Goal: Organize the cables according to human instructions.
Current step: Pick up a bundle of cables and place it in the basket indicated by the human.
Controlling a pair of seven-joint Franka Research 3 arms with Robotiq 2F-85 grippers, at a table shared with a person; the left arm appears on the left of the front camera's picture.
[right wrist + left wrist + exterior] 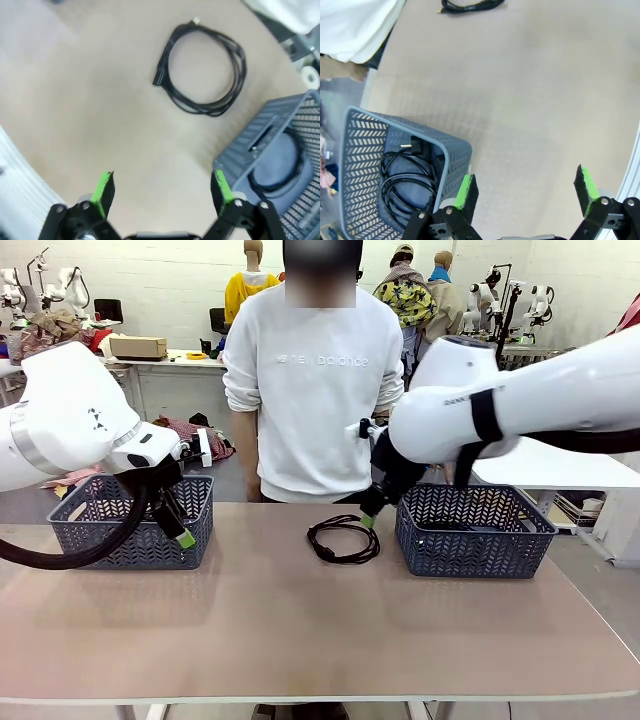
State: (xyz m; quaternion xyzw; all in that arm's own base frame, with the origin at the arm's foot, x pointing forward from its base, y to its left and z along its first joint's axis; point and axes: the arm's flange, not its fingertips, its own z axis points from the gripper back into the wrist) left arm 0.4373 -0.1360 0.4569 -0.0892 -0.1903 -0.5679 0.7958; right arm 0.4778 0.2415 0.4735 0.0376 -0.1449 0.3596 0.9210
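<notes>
A: Cable (343, 539) where?
B: Coiled on table (300, 630) btwn baskets, near right basket (474, 530). More coils in left basket (395, 175).
A: Grippers?
B: Left gripper (525, 192), right gripper (162, 192) both wide apart, nothing held.

I saw a tan table (300, 630) carrying two grey baskets (132, 520) (470, 530) and one coiled black cable (343, 538) between them.

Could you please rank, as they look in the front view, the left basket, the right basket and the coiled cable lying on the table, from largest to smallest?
1. Right basket.
2. Left basket, only slightly smaller looking and partly hidden by the left arm, so these two are nearly tied.
3. Coiled cable, clearly smallest.
</notes>
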